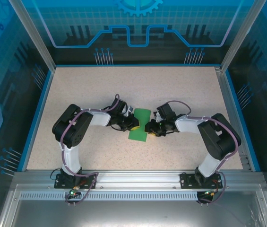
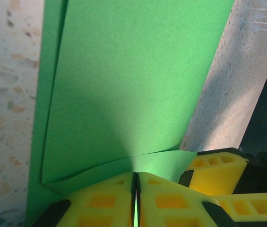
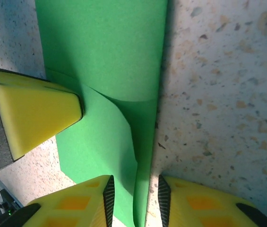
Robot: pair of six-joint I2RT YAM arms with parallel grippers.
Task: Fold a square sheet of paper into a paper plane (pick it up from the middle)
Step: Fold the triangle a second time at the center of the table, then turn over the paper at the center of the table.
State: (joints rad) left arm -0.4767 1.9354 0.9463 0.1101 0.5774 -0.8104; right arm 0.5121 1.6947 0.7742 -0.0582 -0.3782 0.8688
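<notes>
- square sheet of paper (image 1: 140, 118) – already doubled into a narrow green strip – lies flat at the middle of the table (image 1: 100, 85), between the two grippers
- left gripper (image 2: 135, 177): jaws pressed together, pinching the near edge of the upper layer, which bows up in a soft curl around the pinch
- right gripper (image 3: 135, 187): jaws spread, standing astride the strip's long edge with a gap on the outer side; nothing is held
- risk: a pull from the left pinch could drag the whole strip instead of turning one layer, since no other finger pins it; the speckled top looks smooth enough to let it slide
- risk: the curl may set as a stray crease if it is pressed down off line, and the fold would run crooked
- risk: closing the right jaws here might catch a single layer or crumple the edge
- risk: the fingers of both arms sit very near each other – a small sideways move could knock them together
- surface: pale, flecked, matt, edged in blue
- room: blue printed panels (image 1: 138, 28) in a metal frame on three sides
</notes>
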